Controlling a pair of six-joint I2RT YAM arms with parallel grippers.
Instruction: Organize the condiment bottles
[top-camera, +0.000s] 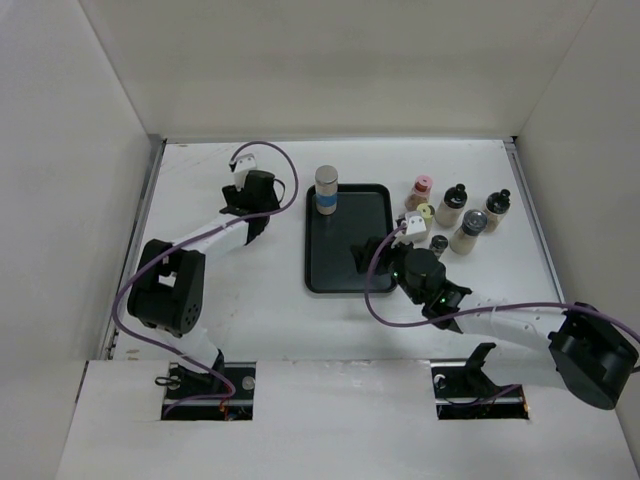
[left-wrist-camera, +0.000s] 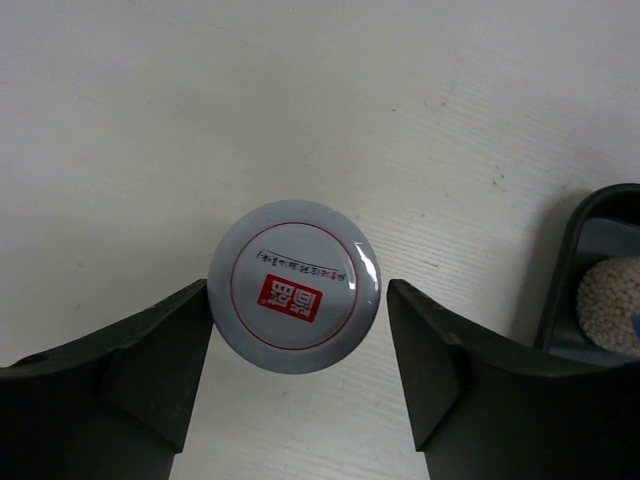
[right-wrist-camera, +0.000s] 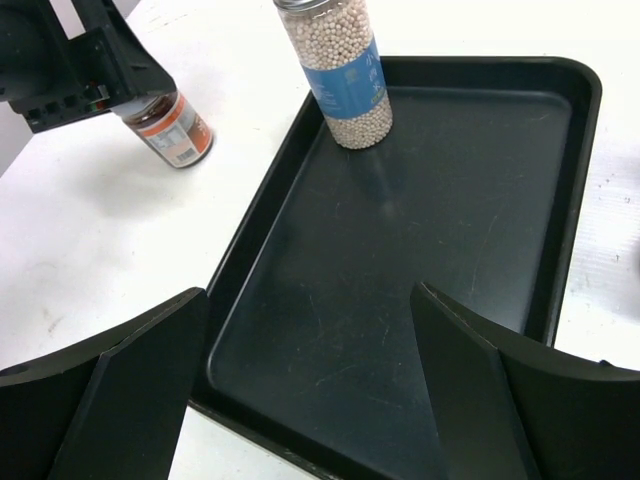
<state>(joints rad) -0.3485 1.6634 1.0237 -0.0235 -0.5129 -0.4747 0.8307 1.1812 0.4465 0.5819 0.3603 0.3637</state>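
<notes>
My left gripper (top-camera: 254, 190) (left-wrist-camera: 297, 290) is open, its fingers either side of a jar's grey cap (left-wrist-camera: 295, 285) with a red label; a small gap shows on the right. This brown jar (right-wrist-camera: 172, 130) stands on the table left of the tray. A blue-labelled bottle (top-camera: 326, 190) (right-wrist-camera: 345, 75) (left-wrist-camera: 608, 305) of beige beads stands in the tray's far left corner. My right gripper (top-camera: 368, 255) (right-wrist-camera: 308, 295) is open and empty above the tray's middle. Several bottles stand right of the tray: pink cap (top-camera: 421, 190), yellow cap (top-camera: 424, 215), black caps (top-camera: 453, 205) (top-camera: 495, 210), grey cap (top-camera: 470, 230).
The flat black tray (top-camera: 345, 270) (right-wrist-camera: 440, 250) (left-wrist-camera: 590, 215) lies mid-table. A small dark-capped bottle (top-camera: 438, 245) stands close to my right arm's wrist. White walls enclose the table at the back and both sides.
</notes>
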